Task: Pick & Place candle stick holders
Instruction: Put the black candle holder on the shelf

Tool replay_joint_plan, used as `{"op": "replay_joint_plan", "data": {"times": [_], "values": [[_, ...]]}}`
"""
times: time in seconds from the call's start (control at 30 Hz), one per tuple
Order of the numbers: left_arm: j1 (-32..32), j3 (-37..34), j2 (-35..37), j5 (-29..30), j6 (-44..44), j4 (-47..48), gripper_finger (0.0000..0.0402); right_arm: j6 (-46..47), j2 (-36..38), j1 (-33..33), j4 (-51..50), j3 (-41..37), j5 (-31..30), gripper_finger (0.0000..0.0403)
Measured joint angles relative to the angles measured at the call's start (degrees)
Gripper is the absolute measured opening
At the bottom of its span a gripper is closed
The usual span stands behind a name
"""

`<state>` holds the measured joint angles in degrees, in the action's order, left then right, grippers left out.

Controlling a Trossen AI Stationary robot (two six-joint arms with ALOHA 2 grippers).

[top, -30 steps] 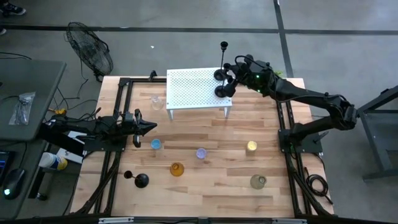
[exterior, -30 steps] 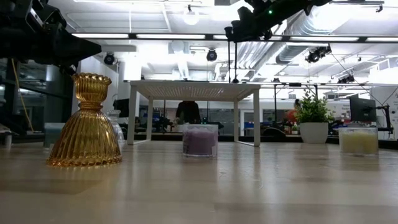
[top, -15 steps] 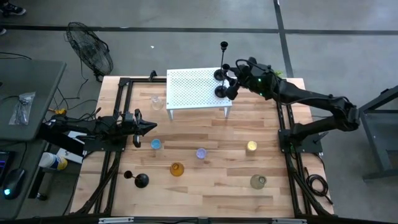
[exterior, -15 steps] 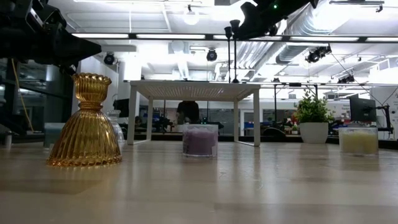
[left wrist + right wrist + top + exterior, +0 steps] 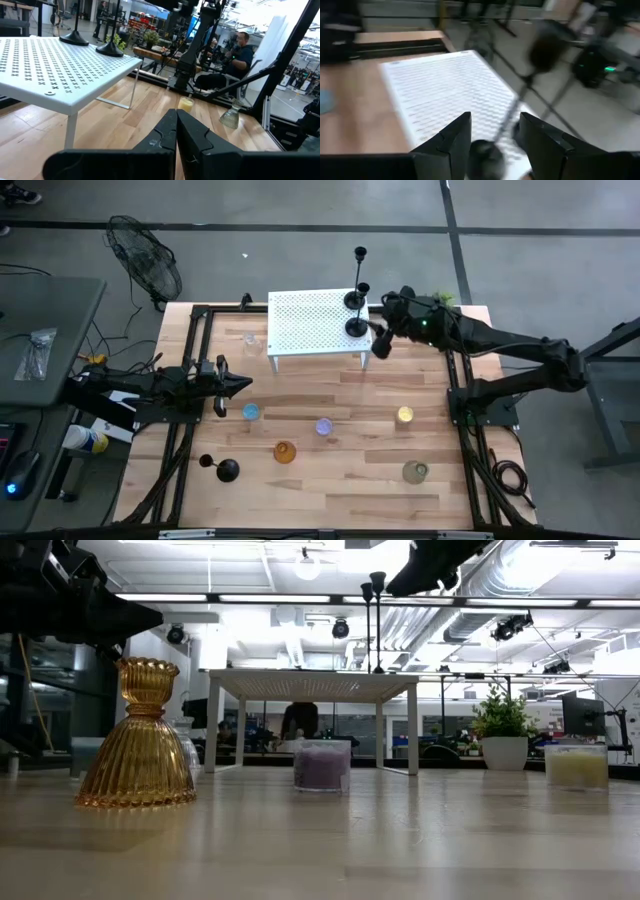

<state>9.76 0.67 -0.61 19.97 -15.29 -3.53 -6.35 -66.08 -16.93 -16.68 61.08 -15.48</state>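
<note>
The wooden table carries a white perforated stand on thin legs at its far side. Two black candlesticks stand on the stand's right edge: a tall one with its round base at the far corner and its stem reaching to a small cup beyond the table edge, and a shorter one just in front of it. In the low view both rise as thin dark stems with small cups above the stand top. A third black candlestick stands upright near the table's front left.

The right arm reaches across to the stand's right edge; the right gripper hangs just beside the shorter candlestick, its fingers parted and holding nothing, as its wrist view shows. The left arm lies low at the table's left, and the left gripper has its fingers pressed together, empty.

Small glass holders are spread over the front half:
- an amber ribbed one, bell-shaped with a flared cup;
- a grey-green one;
- a yellow one;
- a purple one;
- a blue one;
- a clear one, left of the stand.
</note>
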Motion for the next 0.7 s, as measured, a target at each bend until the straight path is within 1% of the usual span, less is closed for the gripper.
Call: {"op": "replay_joint_plan", "data": {"times": [0.17,0.3,0.4,0.5,0.7], "values": [[0.00,0.00,-0.01,0.00,0.00,0.00,0.0001,0.07,0.98,2.84,-4.47,0.02,7.80,0.0161],[0.00,0.00,0.00,0.00,0.00,0.00,0.0001,0.11,1.01,4.63,-8.10,0.03,11.56,0.0161],[0.00,0.00,0.01,0.00,0.00,-0.01,0.0001,0.17,1.01,6.04,-10.83,0.02,12.14,0.0161],[0.00,0.00,0.00,0.00,0.00,0.00,0.0001,2.19,0.99,7.75,-13.80,0.03,12.59,0.0161],[0.00,0.00,0.01,0.00,0.00,-0.02,0.0001,11.31,0.98,11.50,-20.02,0.03,12.85,0.0161]]}}
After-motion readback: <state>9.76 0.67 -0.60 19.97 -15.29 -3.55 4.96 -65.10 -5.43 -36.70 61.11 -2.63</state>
